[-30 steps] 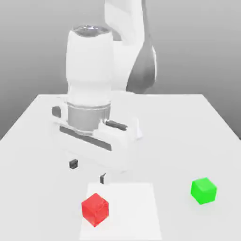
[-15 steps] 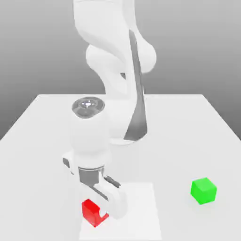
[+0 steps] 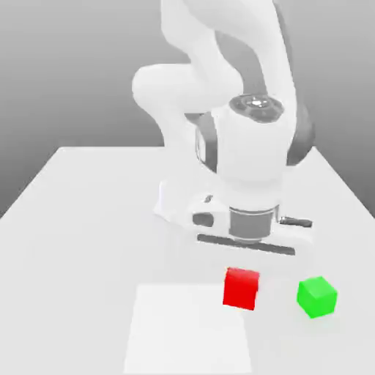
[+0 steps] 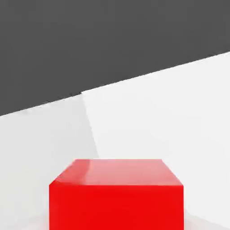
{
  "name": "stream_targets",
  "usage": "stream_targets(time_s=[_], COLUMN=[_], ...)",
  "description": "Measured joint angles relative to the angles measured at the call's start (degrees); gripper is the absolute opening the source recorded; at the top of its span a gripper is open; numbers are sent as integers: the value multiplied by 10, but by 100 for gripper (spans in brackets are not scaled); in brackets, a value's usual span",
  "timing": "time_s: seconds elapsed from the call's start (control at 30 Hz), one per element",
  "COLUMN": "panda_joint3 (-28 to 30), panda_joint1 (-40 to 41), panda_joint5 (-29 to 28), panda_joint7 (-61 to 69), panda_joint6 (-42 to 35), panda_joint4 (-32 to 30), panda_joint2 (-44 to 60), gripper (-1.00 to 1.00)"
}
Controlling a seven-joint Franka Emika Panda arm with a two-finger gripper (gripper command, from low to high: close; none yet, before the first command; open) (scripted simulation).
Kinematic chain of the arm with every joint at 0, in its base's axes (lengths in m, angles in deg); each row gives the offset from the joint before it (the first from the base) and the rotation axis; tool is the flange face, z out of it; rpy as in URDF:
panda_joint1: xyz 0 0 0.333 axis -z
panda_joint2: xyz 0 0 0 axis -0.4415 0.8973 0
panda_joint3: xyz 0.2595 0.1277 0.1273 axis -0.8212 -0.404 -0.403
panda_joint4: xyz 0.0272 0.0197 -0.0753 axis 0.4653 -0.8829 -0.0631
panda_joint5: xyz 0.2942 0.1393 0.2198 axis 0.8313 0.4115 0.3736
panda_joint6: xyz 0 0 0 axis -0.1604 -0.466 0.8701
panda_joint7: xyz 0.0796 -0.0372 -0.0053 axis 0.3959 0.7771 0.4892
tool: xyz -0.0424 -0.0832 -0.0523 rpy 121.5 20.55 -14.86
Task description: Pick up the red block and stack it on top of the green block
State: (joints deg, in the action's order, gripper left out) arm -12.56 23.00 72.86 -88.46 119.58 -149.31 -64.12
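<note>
a white table (image 3: 88, 220) carries a paler square patch (image 3: 176, 337), perhaps a mat.

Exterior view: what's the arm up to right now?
The Panda arm is carrying the red block in its claw, shut on it and lifted off the table. The block hangs just beside the green block, on the exterior view's left of it and not yet above it. The green block sits alone on the table, untouched. The stack has not been made yet.

We see the red block (image 3: 241, 288) off the white mat (image 3: 187, 329) now — carried toward the green block (image 3: 317, 296) — gripper (image 3: 245, 265) closed on it.
</note>
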Motion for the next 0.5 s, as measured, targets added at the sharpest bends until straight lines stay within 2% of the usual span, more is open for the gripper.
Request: stream_targets(time_s=[0.2, 0.23, 0.37, 0.4, 0.5], panda_joint3=[-49, -46, -6, 4, 4], panda_joint1=[-116, -140, -136, -142, -142], panda_joint5=[9, -1, -66, -80, -80], panda_joint7=[75, 72, 29, 19, 19], panda_joint6=[-15, -4, 61, 77, 77], panda_joint4=[-7, -7, -3, -2, -2], panda_joint2=[-22, -10, 63, 81, 81], gripper=[-100, -100, -100, 100, 100])
